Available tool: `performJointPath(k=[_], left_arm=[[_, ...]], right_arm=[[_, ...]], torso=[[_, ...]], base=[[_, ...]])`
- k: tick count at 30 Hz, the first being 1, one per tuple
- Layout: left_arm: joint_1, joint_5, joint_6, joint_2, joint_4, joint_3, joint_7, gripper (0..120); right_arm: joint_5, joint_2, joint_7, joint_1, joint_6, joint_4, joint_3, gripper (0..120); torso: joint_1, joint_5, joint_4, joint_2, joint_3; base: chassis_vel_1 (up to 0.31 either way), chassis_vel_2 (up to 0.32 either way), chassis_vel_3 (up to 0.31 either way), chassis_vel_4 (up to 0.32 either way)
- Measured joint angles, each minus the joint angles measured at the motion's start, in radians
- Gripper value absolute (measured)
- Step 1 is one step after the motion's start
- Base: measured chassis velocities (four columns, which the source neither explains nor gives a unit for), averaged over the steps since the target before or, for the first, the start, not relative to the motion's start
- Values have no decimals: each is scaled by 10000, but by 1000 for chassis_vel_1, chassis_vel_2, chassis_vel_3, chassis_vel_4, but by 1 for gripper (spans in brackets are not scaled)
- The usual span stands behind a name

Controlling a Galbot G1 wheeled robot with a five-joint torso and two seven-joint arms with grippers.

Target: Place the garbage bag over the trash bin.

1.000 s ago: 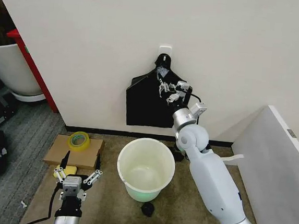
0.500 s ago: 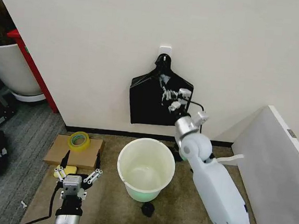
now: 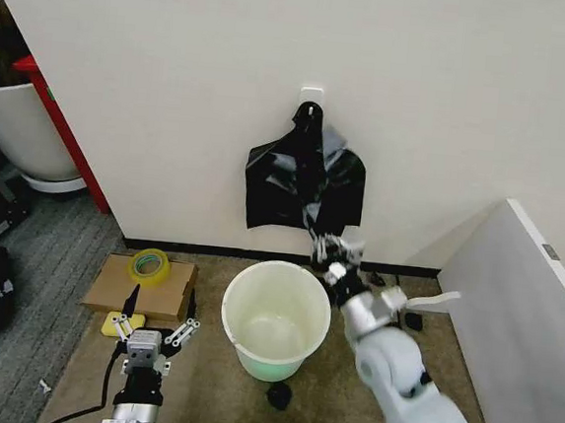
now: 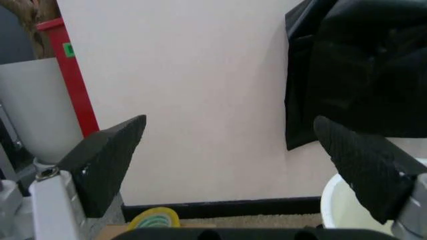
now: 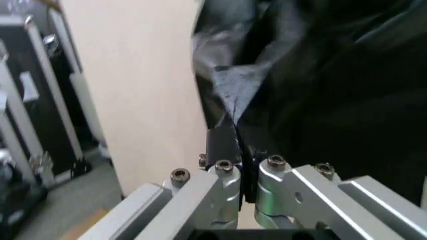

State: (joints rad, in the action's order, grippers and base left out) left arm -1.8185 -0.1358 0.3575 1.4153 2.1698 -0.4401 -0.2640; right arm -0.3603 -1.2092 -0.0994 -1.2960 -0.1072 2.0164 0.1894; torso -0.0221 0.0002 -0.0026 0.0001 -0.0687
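floor [image 3: 197, 392]: tan carpet near wall, grey carpet on robot's left | bin [image 3: 275, 320]: upright on tan carpet by the wall | cardboard [image 3: 142, 286]: flat, to the bin's left | tape roll [image 3: 148, 263]: on cardboard | black scrap [image 3: 278, 394]: just before the bin's base | tub [image 3: 17, 129]: far left

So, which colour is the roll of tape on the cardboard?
Yellow; the roll of tape shows best in the head view.

garbage bag [image 3: 300, 183] glossy black with grey sheen streaks, trash bin [image 3: 275, 319] cream-white (pale green at base), tape roll [image 3: 148, 263] yellow on brown cardboard [image 3: 142, 288], wall [image 3: 175, 83] off-white, red post [image 3: 64, 133].
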Motion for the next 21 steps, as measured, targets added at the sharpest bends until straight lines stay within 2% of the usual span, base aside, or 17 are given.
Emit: performJointPath(k=[5, 15, 21], left_arm=[[-1, 23, 1, -54, 25, 7, 0, 99], [19, 36, 4, -91, 36, 44, 1, 99], [40, 37, 5, -104, 34, 99, 1, 99]], right_arm=[[663, 142, -247, -857, -408, 240, 72, 0], [1510, 243, -587, -1678, -970, 305, 152, 0], [2264, 588, -1025, -2441, -1670, 296, 475, 0]], torso=[[0, 0, 1, 0, 0], [0, 1, 2, 0, 0], [-1, 1, 1, 0, -1]], base=[[0, 0, 0, 0], [0, 0, 0, 0], [0, 0, 0, 0]])
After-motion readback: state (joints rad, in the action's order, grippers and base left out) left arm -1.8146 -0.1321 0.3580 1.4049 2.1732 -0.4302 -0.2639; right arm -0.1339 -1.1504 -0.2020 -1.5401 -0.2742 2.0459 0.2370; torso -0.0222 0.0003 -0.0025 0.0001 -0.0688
